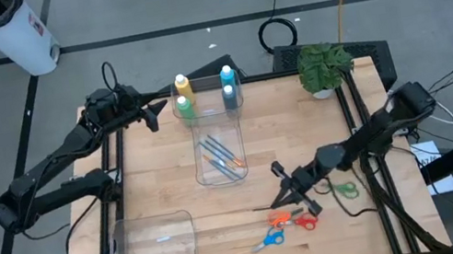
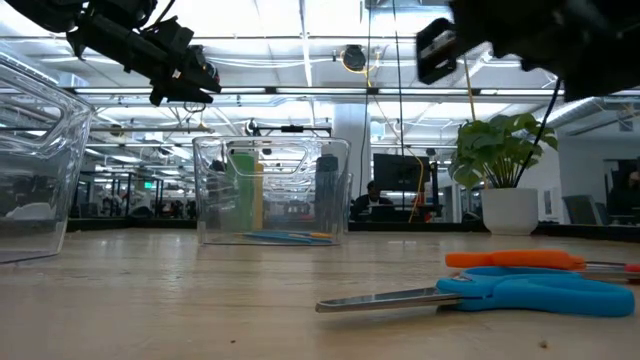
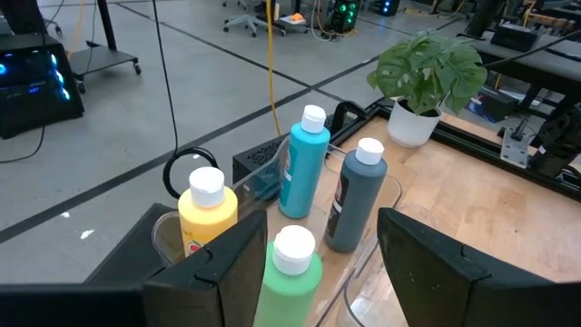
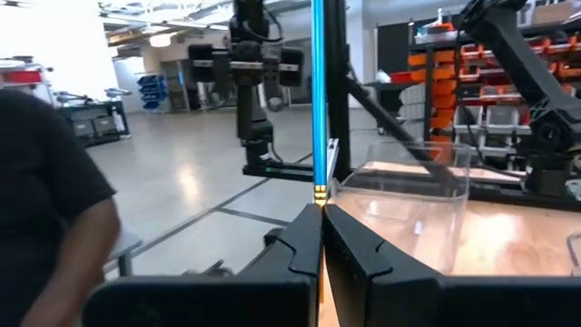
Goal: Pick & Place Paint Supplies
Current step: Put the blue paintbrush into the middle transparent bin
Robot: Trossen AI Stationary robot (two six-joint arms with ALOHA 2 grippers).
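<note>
well, your right gripper (image 4: 320, 238) was clamped on a thin blue-handled brush (image 4: 318, 100) standing upright between the pinched fingers, raised over the table's near right part beside the scissors (image 1: 291, 217). such a brush looked light, stiff and prone to pivot, so a hold nearer the middle would have steadied it. other brushes (image 1: 221, 160) lay in the clear bin (image 1: 201, 171) at mid-table. your left gripper (image 1: 156, 114) hovered with jaws parted and empty, pointed at the four bottles (image 3: 300, 191) standing in a separate bin just beyond.
</note>
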